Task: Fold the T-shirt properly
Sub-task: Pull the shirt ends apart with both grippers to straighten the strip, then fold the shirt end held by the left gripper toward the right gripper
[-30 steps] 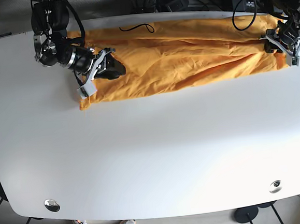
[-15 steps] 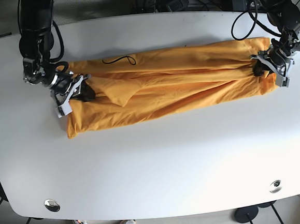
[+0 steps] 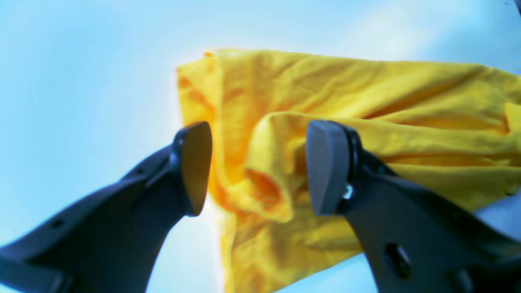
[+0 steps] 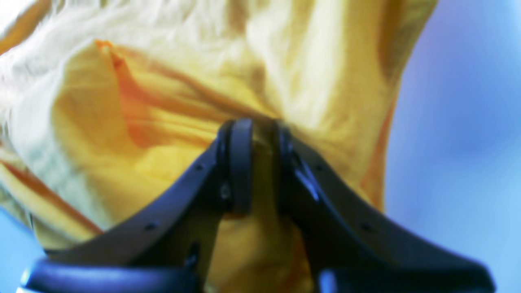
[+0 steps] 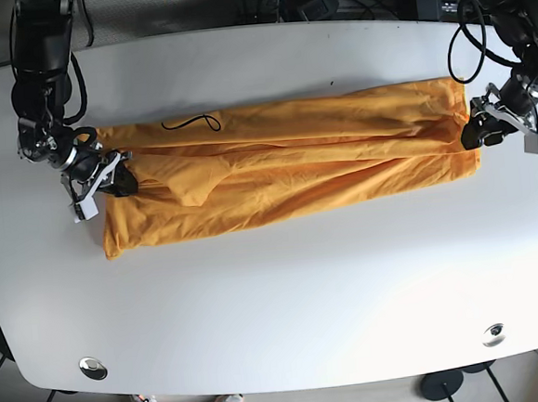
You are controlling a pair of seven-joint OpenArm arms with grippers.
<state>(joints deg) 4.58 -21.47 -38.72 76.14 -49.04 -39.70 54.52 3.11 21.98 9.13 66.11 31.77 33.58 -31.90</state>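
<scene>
on the left of the base view, the right arm's fingers (image 5: 109, 181) are pressed together on the near end of the t-shirt (image 5: 285, 162); the right wrist view shows a ridge of yellow cloth pinched between the two dark pads (image 4: 241, 162), with loose folds bunched above them and to their left, and bare table (image 4: 460, 122) off to the right of the fingers. from that grip the t-shirt stretches across the white table as a long, narrow orange band, creased lengthwise, its lower corner hanging out below and just beside the right arm's fingers. a thin black cord (image 5: 188, 123) lies on the cloth a little past them. at the far right end of the band, the left arm's fingers (image 5: 481, 133) are spread apart; in the left wrist view a rolled fold of the hem sits in the gap between the pads (image 3: 323, 167), with more cloth running beyond the right-hand one.
</scene>
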